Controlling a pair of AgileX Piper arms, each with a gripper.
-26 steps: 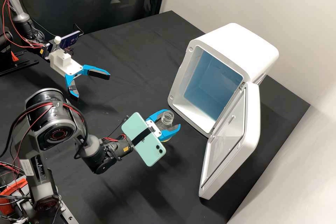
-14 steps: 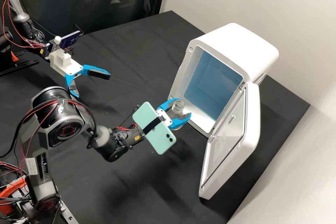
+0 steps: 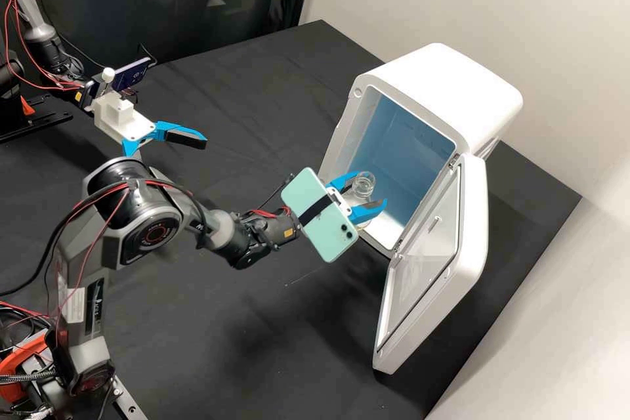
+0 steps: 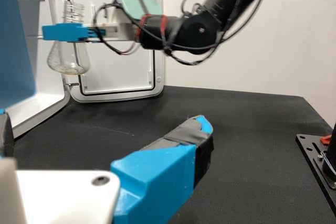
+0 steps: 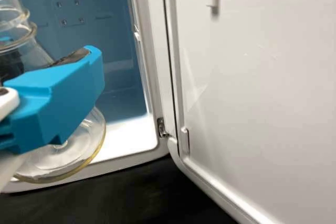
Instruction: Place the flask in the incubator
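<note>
Right gripper [image 3: 359, 198] clamps flask [image 3: 363, 185] at incubator [image 3: 446, 88] mouth, open door [image 3: 433, 262] just beside its jaws (left gripper [image 3: 161, 144] spread apart).

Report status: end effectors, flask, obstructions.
Right end effector shut on flask, at incubator mouth. Left end effector open, over bench. Door open, nothing blocking.

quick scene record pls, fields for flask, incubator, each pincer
flask: clear glass conical flask, upright, at the incubator's mouth, not yet set down
incubator: white box-shaped incubator, blue inside, door swung open
right pincer: shut on the flask's neck
left pincer: open, holding nothing, above the black bench
</note>
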